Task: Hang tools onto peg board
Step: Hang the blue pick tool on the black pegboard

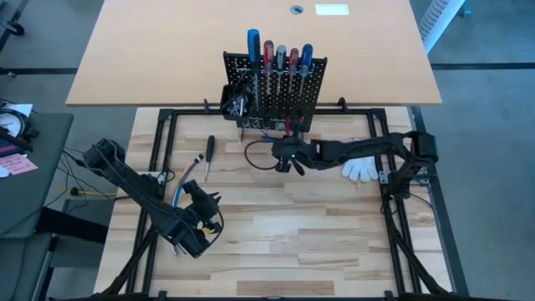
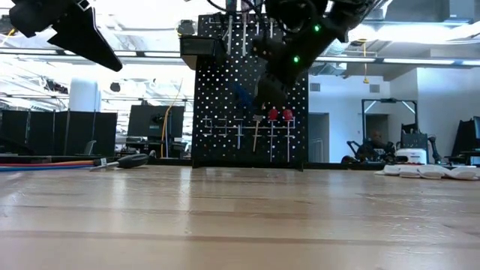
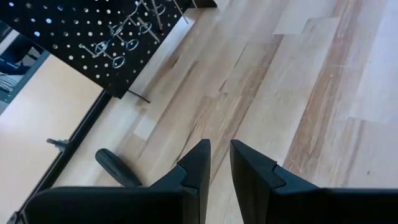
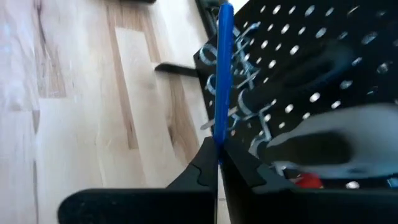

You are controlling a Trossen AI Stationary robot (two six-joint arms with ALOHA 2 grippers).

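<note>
At the left of the table the left gripper (image 1: 203, 203) hangs above bare boards, well short of the peg board; its own wrist view shows the two dark fingers (image 3: 199, 163) standing narrowly apart with nothing between them. Just beyond it a black-handled screwdriver (image 1: 209, 155) lies flat on the table (image 1: 334, 242), beside a loose bundle of cables (image 1: 185, 177) — in the low view its handle (image 2: 133, 160) rests on the wood left of the board. Toward the middle stands the peg board (image 1: 274, 88), upright at the table's far edge, with a black bin (image 1: 235, 99) at its left side and a row of screwdrivers (image 1: 279, 57) with blue, red and grey handles set along the top rail. Small silver bits and red-handled pieces hang on hooks across its lower face (image 2: 255, 127). The right gripper (image 1: 290, 159) is just in front of the board, near its foot; its fingers (image 4: 205, 165) are closed on a thin blue tool (image 4: 222, 74), which stands up from the pinch close against the perforated panel (image 4: 323, 37) — whether the tool touches a hook cannot be told. A dark cable loops (image 1: 259, 155) in the air just left of this gripper. Farther right a white glove (image 1: 362, 170) lies flat by the right arm (image 1: 368, 149).
</note>
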